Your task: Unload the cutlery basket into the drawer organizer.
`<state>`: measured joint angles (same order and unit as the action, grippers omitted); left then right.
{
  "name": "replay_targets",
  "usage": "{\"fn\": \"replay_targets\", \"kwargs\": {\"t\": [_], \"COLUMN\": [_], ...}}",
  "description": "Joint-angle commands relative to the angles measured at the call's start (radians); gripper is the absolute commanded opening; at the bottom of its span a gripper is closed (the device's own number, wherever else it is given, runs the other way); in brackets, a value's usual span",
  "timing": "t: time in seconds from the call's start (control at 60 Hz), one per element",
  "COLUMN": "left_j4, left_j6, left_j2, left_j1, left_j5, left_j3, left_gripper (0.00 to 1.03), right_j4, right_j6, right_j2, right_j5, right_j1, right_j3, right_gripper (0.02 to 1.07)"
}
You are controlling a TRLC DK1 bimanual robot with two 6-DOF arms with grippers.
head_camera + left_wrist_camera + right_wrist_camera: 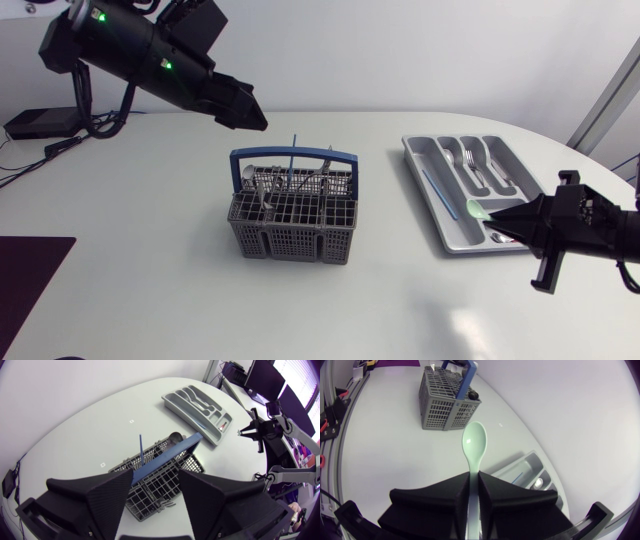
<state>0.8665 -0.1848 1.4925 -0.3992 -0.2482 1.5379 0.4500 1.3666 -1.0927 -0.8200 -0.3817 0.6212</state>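
The grey cutlery basket (293,215) with a blue handle (293,157) stands mid-table and holds several metal pieces and a thin blue stick (293,150). My left gripper (255,120) hangs open above and behind it. In the left wrist view the basket (155,477) lies below the gap between the spread fingers (100,495), which hold nothing. My right gripper (505,222) is shut on a pale green spoon (476,210) over the near end of the grey drawer organizer (447,220). In the right wrist view the spoon (474,442) sticks out ahead of the closed fingers (492,492).
The organizer holds forks and spoons (480,165) in its middle compartments and a blue piece (435,188) in the long one. A black box (40,122) with cables sits at the far left. A dark mat (25,275) lies at the near left.
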Motion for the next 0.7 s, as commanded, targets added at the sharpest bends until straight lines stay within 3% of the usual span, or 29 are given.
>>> {"fn": "replay_targets", "kwargs": {"t": [0.0,0.3,0.683], "left_j4": [0.003,0.000,-0.017], "left_j6": [-0.018,-0.019,-0.010], "left_j2": [-0.025,-0.051,-0.129], "left_j1": [0.005,0.002,0.002], "left_j5": [0.003,0.001,0.001], "left_j3": [-0.039,-0.110,-0.209], "left_gripper": [0.63,0.63,0.63], "right_j4": [0.036,0.208,0.170], "right_j6": [0.143,0.526,0.736], "right_j2": [-0.110,-0.440,-0.691], "right_j5": [-0.031,0.009,0.150], "right_j1": [-0.066,-0.189,-0.240], "right_j3": [0.078,0.288,0.448], "right_gripper": [0.08,0.08,0.08]}}
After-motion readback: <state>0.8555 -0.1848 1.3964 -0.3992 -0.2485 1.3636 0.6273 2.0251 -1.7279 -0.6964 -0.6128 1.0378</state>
